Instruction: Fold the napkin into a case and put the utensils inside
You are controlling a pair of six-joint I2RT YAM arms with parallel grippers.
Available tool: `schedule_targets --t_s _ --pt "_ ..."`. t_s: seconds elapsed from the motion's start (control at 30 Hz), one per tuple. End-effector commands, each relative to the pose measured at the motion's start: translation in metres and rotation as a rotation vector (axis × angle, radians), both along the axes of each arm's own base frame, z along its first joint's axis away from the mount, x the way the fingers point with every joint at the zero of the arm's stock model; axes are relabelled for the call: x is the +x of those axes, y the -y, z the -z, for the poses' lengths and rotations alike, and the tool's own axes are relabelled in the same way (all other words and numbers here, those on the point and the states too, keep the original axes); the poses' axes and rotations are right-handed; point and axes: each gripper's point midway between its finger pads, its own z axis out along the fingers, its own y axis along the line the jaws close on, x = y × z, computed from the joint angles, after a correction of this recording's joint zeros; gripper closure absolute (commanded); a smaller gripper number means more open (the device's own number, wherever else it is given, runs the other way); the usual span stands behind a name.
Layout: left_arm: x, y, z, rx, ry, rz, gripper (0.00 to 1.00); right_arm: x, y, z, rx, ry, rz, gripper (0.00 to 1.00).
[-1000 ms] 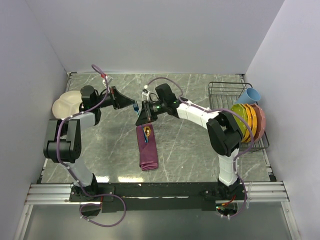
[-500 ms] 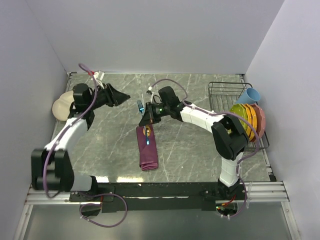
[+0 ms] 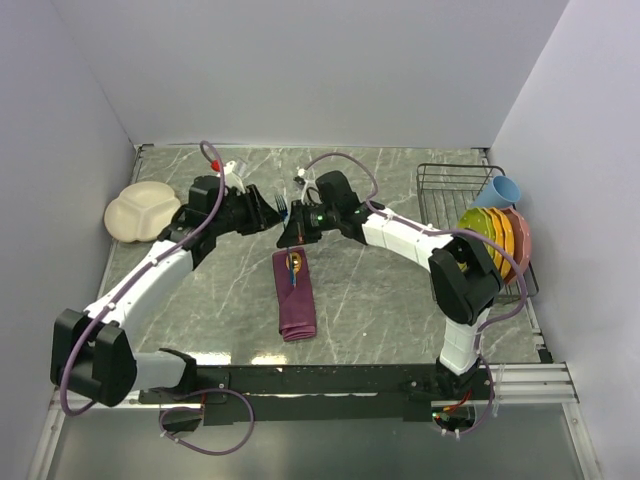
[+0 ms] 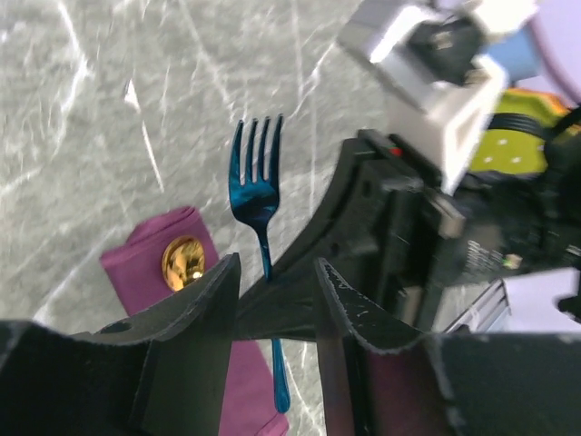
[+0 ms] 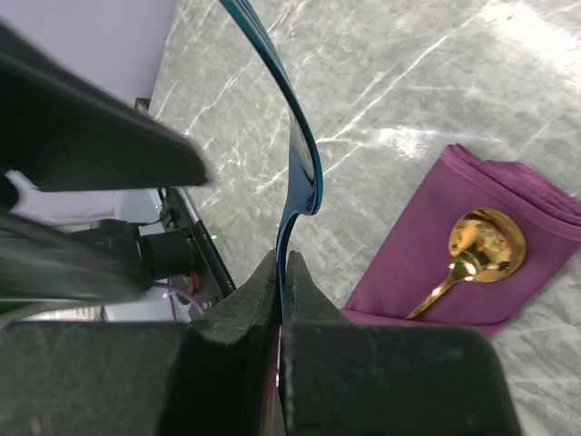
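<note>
- Right pincer (image 5: 281, 272) is clamped on the blue fork (image 4: 254, 186), its two fingers (image 5: 241, 318) pressed flat against the thin handle with no gap between them.
- Left pincer (image 4: 277, 268) stands parted and grips nothing; in its wrist view the fork's handle shows in the gap between its tips, lying beyond them.
- Both pincers meet near the middle of the worktop (image 3: 380, 290), the left one just beside the right, their tips close together around the fork.
- The fork is off the worktop, with its tines pointing toward the far wall. Its handle runs back through the right pincer, and its end shows over the far part of the case (image 3: 297, 315). Whether that end touches the cloth cannot be told.
- The case lies flat as a long, narrow maroon strip just on the near side of the two pincers, its length running from far to near.
- The gold spoon (image 5: 486, 245) rests with its bowl on the far end of the case. Its handle runs along the cloth and is then hidden by the pincers, so how far it is tucked in cannot be told.
- A cream divided plate (image 3: 140, 210) sits at the far left of the worktop, well apart from the case.
- A wire rack (image 3: 450, 185) at the far right holds coloured dishes (image 3: 495, 240) on edge, with a blue cup (image 3: 503, 188) at its far corner.
</note>
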Motion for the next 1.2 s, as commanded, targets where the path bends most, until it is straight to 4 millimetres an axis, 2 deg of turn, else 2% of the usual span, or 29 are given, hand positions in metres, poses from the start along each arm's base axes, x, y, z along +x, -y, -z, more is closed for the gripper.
schedule_targets --t_s 0.0,0.1,0.4,0.47,0.5,0.57,0.6,0.63,0.73,0.77,0.83,0.9,1.0,1.17 --pt "0.001 0.004 0.001 0.038 -0.049 -0.038 0.58 -0.006 -0.007 -0.037 0.054 0.089 -0.018 1.00" --pt "0.000 0.009 0.010 0.057 -0.075 -0.025 0.61 -0.009 -0.009 -0.037 0.060 0.092 -0.030 1.00" --pt "0.011 0.013 0.015 0.067 -0.104 -0.054 0.82 -0.017 -0.012 -0.039 0.067 0.103 -0.060 1.00" --pt "0.012 0.013 0.015 0.068 -0.106 -0.060 0.90 -0.018 -0.012 -0.039 0.064 0.100 -0.063 1.00" --pt "0.014 0.012 0.015 0.073 -0.105 -0.066 0.98 -0.019 -0.012 -0.037 0.060 0.094 -0.068 1.00" --pt "0.013 0.010 0.018 0.085 -0.118 -0.076 0.99 -0.019 -0.012 -0.035 0.054 0.085 -0.075 0.99" --pt "0.012 0.008 0.021 0.092 -0.132 -0.086 0.99 -0.019 -0.010 -0.033 0.043 0.076 -0.075 0.93" --pt "0.011 0.002 0.026 0.114 -0.151 -0.114 0.99 -0.015 -0.008 -0.034 0.040 0.075 -0.066 0.78" --pt "0.008 -0.008 0.041 0.143 -0.192 -0.171 0.99 -0.002 0.007 -0.031 0.020 0.067 -0.023 0.52" --pt "0.005 -0.010 0.047 0.147 -0.212 -0.178 0.99 0.002 0.012 -0.030 0.012 0.070 -0.011 0.48" --pt "0.005 -0.011 0.058 0.151 -0.256 -0.213 0.99 0.010 0.025 -0.024 -0.019 0.068 0.010 0.42" --pt "0.005 -0.017 0.076 0.187 -0.316 -0.267 0.99 0.016 0.038 -0.013 -0.056 0.061 0.031 0.41" --pt "0.008 -0.021 0.091 0.205 -0.332 -0.317 0.99 0.021 0.049 -0.003 -0.078 0.052 0.051 0.42" --pt "0.017 -0.016 0.104 0.228 -0.314 -0.351 0.99 0.034 0.064 -0.002 -0.082 0.050 0.094 0.41"
